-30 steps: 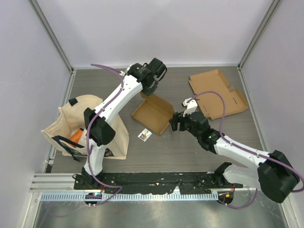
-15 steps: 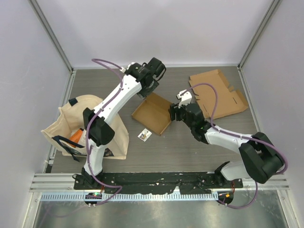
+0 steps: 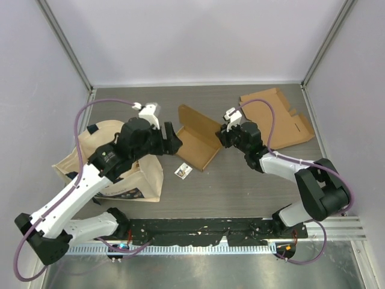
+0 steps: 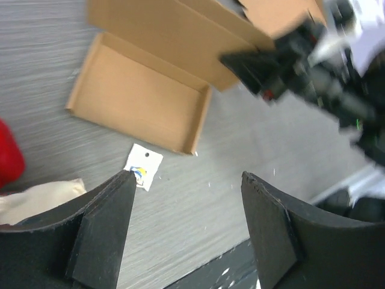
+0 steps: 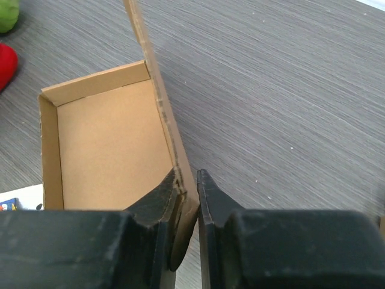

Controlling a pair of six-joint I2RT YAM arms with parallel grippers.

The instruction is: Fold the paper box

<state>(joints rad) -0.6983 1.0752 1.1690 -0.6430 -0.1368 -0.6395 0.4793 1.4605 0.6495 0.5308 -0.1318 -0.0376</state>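
Brown cardboard box [image 3: 195,141] lies half-formed near the middle of the grey wood-grain table [image 3: 240,186], its shallow tray open upward and one long flap standing along its far side. My right gripper [image 3: 221,137] is pinched narrowly on that flap's edge at the tray's right corner. My left gripper [image 3: 171,139] hangs wide apart just left of the box, holding nothing. A small white printed card [image 3: 183,171] lies beside the tray's near corner, a cream cloth tote bag [image 3: 150,177] sits to the left, and a flat brown cardboard blank [image 3: 277,119] to the right.
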